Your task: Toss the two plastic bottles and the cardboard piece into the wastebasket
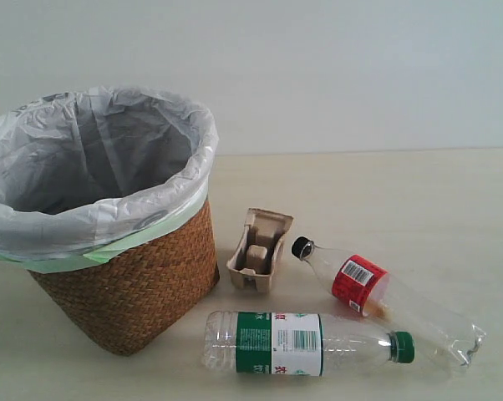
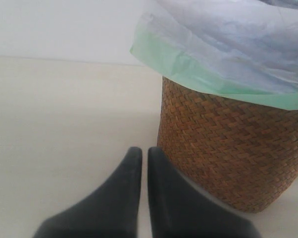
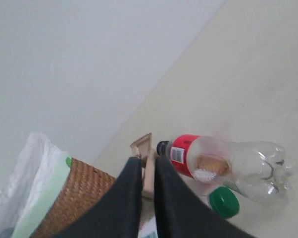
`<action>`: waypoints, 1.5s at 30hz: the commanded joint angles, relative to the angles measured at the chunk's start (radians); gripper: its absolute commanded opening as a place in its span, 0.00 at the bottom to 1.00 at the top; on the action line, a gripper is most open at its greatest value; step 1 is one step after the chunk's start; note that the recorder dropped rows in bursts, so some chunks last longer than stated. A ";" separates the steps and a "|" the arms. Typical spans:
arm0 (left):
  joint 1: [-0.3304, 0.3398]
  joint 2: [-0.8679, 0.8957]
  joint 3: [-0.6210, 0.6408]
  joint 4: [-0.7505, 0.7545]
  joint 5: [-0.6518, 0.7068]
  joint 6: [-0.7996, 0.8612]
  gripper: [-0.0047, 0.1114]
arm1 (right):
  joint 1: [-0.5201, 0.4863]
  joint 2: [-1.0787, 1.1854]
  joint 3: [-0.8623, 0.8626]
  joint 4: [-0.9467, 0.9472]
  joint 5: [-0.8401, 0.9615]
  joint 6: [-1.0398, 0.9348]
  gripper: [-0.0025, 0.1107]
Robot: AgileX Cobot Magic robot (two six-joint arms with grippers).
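The wicker wastebasket point(image 1: 143, 284) with its white bag stands at the left of the table. Right of it lies the beige cardboard piece point(image 1: 260, 251). The black-capped, red-labelled bottle point(image 1: 360, 284) lies on its side to the right, and the green-capped bottle point(image 1: 276, 342) lies in front. Neither gripper shows in the exterior view. My left gripper point(image 2: 144, 151) is shut and empty, held well above the table near the wastebasket point(image 2: 228, 148). My right gripper point(image 3: 148, 161) is shut and empty, pointing toward the cardboard piece point(image 3: 143, 145), the red-labelled bottle point(image 3: 218, 161) and the green cap point(image 3: 223, 201).
A pale wooden table point(image 1: 402, 200) runs back to a plain white wall. The bag's pale green edge point(image 2: 188, 69) overhangs the basket's rim. Bare tabletop lies to the right of the bottles and behind them.
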 commanded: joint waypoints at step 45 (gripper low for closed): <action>0.001 -0.003 0.004 0.003 -0.001 -0.007 0.07 | 0.016 1.464 -1.061 -0.283 0.741 -0.911 0.58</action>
